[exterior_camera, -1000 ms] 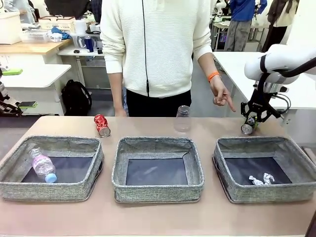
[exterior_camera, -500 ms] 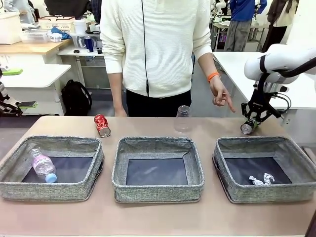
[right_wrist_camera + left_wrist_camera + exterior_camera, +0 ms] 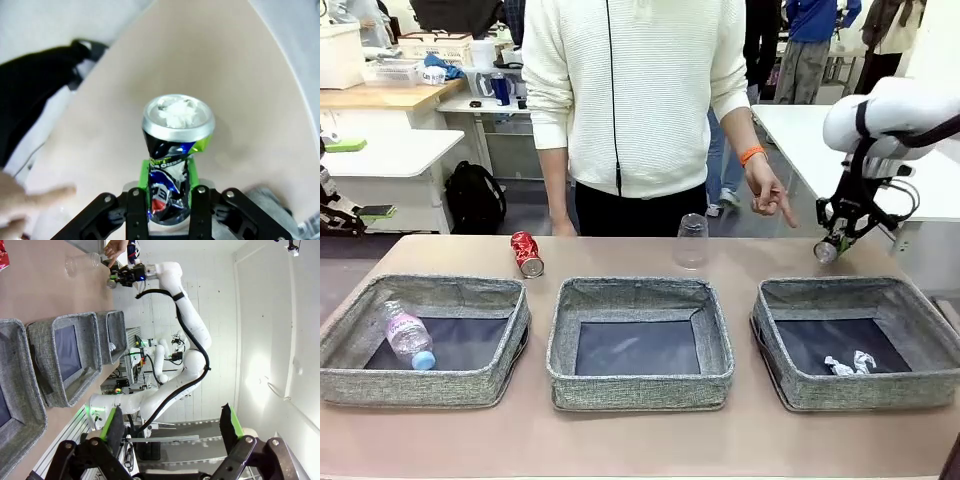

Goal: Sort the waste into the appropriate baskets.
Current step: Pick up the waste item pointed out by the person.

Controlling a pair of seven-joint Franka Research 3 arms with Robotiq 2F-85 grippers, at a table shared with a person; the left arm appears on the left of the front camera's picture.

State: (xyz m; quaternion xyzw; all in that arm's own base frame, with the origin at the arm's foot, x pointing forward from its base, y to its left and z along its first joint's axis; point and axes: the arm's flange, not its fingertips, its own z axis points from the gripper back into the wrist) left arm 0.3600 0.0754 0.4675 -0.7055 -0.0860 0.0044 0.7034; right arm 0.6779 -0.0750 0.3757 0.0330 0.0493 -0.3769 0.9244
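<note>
Right claw (image 3: 832, 240) at two o'clock clamps the can (image 3: 824, 251) clear of the table (image 3: 620, 255) — free, I judge, to swing to a basket (image 3: 850, 390). Left wrist view: left claw (image 3: 170, 426) gapes idle at six. Right wrist view: pads (image 3: 144, 172) pinch its dented waist — firm hold

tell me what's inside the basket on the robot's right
Small crumpled white scraps lie on the dark floor of the right basket, toward its near side. Its near wall hides the front strip of floor.
</note>
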